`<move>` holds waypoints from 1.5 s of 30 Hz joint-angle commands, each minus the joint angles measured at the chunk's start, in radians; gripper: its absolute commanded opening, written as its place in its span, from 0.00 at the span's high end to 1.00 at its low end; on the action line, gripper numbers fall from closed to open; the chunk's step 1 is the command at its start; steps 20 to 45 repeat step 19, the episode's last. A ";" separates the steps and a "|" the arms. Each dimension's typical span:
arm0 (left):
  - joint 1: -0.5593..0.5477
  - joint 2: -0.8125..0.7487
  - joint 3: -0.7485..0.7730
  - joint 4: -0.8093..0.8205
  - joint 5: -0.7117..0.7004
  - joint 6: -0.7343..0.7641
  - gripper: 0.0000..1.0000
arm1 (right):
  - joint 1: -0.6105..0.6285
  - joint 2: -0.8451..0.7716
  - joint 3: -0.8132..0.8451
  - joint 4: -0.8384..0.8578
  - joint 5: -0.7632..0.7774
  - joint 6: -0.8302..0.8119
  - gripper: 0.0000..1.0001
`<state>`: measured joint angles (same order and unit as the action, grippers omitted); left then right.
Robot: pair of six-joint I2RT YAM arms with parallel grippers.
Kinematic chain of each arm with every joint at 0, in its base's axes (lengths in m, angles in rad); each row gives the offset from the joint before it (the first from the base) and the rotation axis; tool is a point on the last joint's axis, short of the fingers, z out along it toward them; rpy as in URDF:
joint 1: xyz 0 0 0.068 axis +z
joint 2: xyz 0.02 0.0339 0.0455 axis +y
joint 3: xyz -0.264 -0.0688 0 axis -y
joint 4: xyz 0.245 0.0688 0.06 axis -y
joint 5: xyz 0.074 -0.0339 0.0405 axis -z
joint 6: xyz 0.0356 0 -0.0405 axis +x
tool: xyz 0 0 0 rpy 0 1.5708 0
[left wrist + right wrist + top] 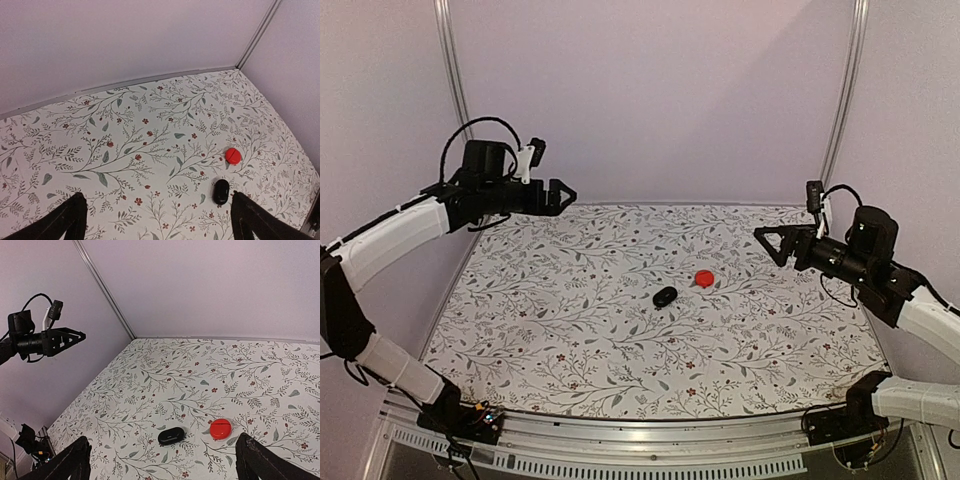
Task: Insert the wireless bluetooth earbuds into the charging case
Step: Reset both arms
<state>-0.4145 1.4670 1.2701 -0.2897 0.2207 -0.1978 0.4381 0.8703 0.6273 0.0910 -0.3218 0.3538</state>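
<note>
- The left pincer (566, 196) hangs high over the far left corner of the tabletop (550, 330), its jaws spread wide and holding nothing.
- The right pincer (761, 236) hovers above the right side, its jaws likewise spread and empty.
- The charging case (665, 297), a black oval that looks closed, lies near the middle of the floral tabletop, well apart from both pincers.
- A red disc (704, 278) sits just beside the case, on its far right.
</note>
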 commanded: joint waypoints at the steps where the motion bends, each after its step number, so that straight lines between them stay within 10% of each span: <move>1: 0.079 -0.121 -0.141 0.067 -0.004 -0.085 0.00 | -0.056 0.030 0.003 0.051 -0.084 -0.004 0.01; 13: 0.125 -0.307 -0.529 0.258 -0.068 -0.267 0.00 | -0.105 0.083 -0.231 0.246 -0.140 0.093 0.01; 45: 0.127 -0.325 -0.535 0.274 -0.104 -0.271 0.00 | -0.106 0.085 -0.240 0.269 -0.132 0.095 0.01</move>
